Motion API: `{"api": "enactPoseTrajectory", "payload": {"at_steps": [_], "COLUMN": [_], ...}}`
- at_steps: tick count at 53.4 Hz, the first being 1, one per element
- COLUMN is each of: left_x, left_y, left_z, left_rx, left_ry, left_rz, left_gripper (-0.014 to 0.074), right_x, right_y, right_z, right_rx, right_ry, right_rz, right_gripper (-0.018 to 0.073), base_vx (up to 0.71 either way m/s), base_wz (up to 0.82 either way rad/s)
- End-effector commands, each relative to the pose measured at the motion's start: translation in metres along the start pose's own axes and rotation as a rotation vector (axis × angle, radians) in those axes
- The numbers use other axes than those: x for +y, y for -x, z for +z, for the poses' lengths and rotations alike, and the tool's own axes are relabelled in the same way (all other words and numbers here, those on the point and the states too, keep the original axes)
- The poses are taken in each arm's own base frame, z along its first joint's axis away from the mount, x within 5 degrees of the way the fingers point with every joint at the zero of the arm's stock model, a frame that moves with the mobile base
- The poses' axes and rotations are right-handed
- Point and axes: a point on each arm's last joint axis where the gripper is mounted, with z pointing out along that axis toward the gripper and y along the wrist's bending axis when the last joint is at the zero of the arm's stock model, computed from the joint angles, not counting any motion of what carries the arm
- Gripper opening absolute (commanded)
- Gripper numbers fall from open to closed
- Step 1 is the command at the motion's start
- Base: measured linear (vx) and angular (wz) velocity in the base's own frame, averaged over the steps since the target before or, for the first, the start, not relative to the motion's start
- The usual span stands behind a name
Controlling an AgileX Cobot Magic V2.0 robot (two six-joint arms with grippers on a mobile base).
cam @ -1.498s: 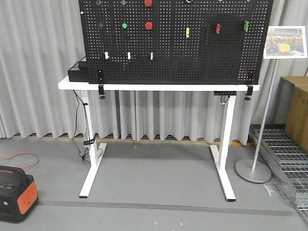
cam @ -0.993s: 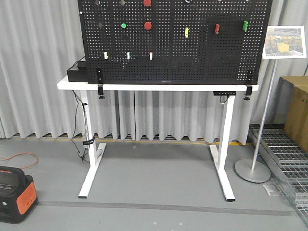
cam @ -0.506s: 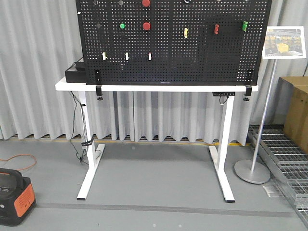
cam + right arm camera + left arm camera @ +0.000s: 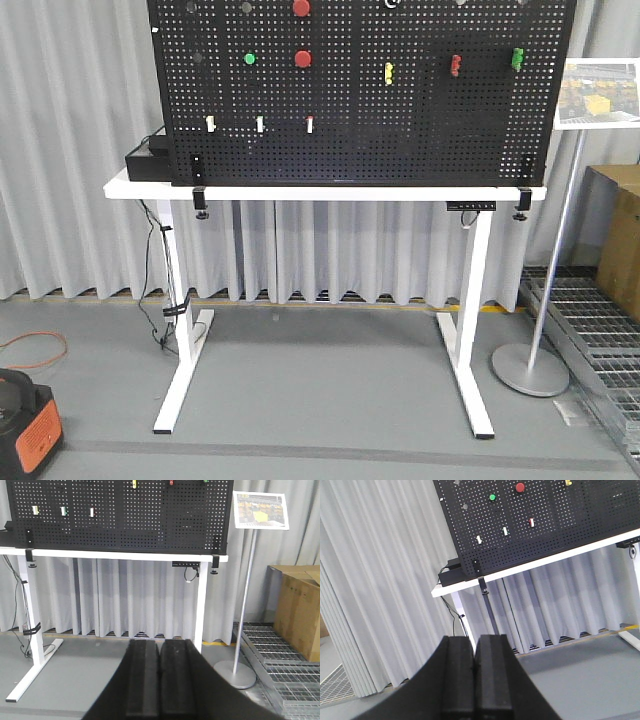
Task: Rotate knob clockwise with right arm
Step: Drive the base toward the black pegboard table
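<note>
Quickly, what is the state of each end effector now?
Left end effector: closed, holding nothing.
Right end effector: closed, holding nothing.

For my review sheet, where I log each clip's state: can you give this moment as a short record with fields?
left gripper: shut, empty
right gripper: shut, empty
stage: pre-contact, both far from the pegboard
knob: cut off at front view's top edge, untouched
board mount: upright on white table
nearby: sign stand, cardboard box
</note>
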Motion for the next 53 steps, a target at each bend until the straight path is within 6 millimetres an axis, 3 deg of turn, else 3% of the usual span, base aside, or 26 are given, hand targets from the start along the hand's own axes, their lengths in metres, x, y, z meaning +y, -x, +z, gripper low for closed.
{"api": "enactPoseTrajectory", "payload": {"at_steps": [1, 53], "left_x": [-0.0022, -0.0022], "left_y": [-0.0049, -0.0049], "left_z": [0.0016, 0.0016], "left_rx": [-0.028, -0.028], "left_ry": [-0.004, -0.004], "left_rz": [-0.010, -0.010], "left_gripper": [-0.0006, -0.0006], "right_x": [0.0005, 0.0005], "right_y": [0.0055, 0.0054], "right_z": [-0.0009, -0.0008], "right_rx": [-0.085, -0.083], "right_ry": [0.003, 0.003], "right_rz": [-0.012, -0.012], "right_gripper": [-0.0008, -0.0008], "base_vx": [0.20, 0.16], "base_wz": [0.03, 0.08]}}
